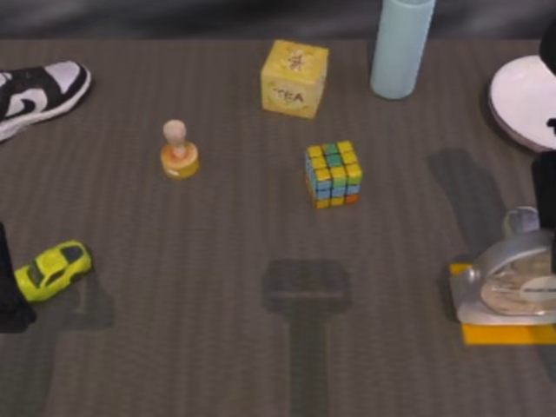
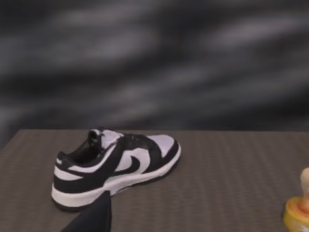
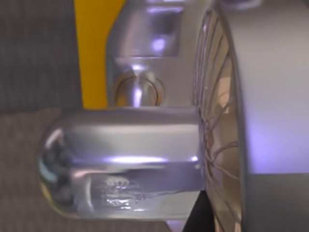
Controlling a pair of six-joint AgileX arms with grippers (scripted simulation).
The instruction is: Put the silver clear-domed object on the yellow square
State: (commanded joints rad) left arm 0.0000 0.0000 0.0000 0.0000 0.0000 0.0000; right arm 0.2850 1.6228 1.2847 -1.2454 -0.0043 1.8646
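Observation:
The silver clear-domed object (image 1: 508, 282) rests on the yellow square (image 1: 499, 334) at the table's right edge, its clear knob (image 1: 521, 221) pointing toward the far side. My right gripper (image 1: 549, 261) comes down over it from the right edge and is shut on the object. In the right wrist view the glassy knob (image 3: 135, 159) and the shiny rim fill the picture, with a strip of the yellow square (image 3: 94, 48) behind. One dark fingertip (image 3: 198, 215) lies against the dome; the other is hidden. My left gripper (image 1: 10, 295) is parked open at the left edge.
A yellow tea box (image 1: 294, 78) and a pale blue cylinder (image 1: 401, 43) stand at the back. A white plate (image 1: 526, 100) lies back right, just beyond my right arm. A puzzle cube (image 1: 334, 174), wooden stamp (image 1: 179, 149), green toy car (image 1: 54, 268) and sneaker (image 1: 39, 94) lie leftward.

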